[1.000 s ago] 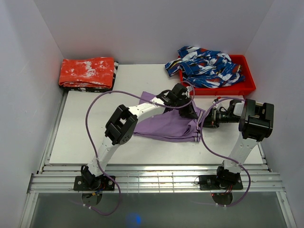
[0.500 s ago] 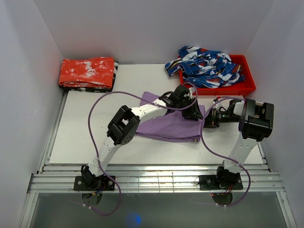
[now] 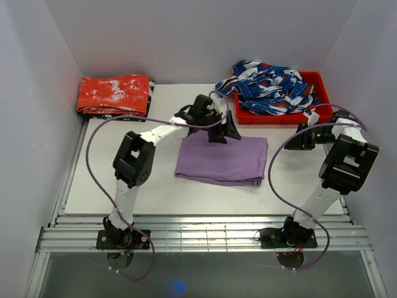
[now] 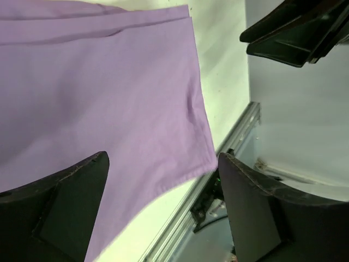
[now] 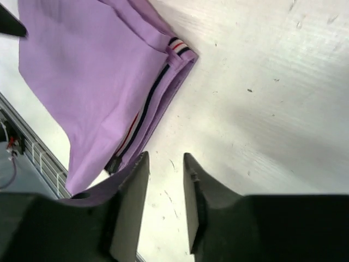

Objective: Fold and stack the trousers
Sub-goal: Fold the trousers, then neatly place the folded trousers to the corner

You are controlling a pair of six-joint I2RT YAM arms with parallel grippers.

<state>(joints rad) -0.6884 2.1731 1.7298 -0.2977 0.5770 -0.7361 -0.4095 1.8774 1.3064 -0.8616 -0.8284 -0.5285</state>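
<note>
Three white walls (image 3: 186, 37) box the place in, yes?

Yes, left, far and right. A white table (image 3: 124, 180) fills the floor between them, and metal rails (image 3: 205, 239) run along its near edge, where both arm bases are bolted.

Where do the trousers (image 3: 222, 160) lie?

Flat on the table, a little right of the middle, folded into a neat lilac rectangle. In the right wrist view the striped trim (image 5: 158, 82) shows along one folded edge.

And the left gripper (image 3: 224, 129)?

It hangs over the far edge of the trousers with its jaws spread wide. Its own camera shows only cloth and table between the fingers (image 4: 60, 207), so it grips nothing.

The right gripper (image 3: 293, 140)?

It is off to the right of the trousers, apart from them and near the red tray (image 3: 324, 113). Its jaws stand a narrow gap apart, with bare table showing through and nothing held.

What else is on the surface?

The tray sits at the far right. A blue, white and red patterned garment (image 3: 270, 87) is heaped in it and spills over its left rim. At the far left corner lies a folded red-orange cloth (image 3: 113, 94) with white blotches.

Anything else in the air?

Purple cables (image 3: 102, 127) loop from each arm. The table itself looks lightly scuffed in the right wrist view.
</note>
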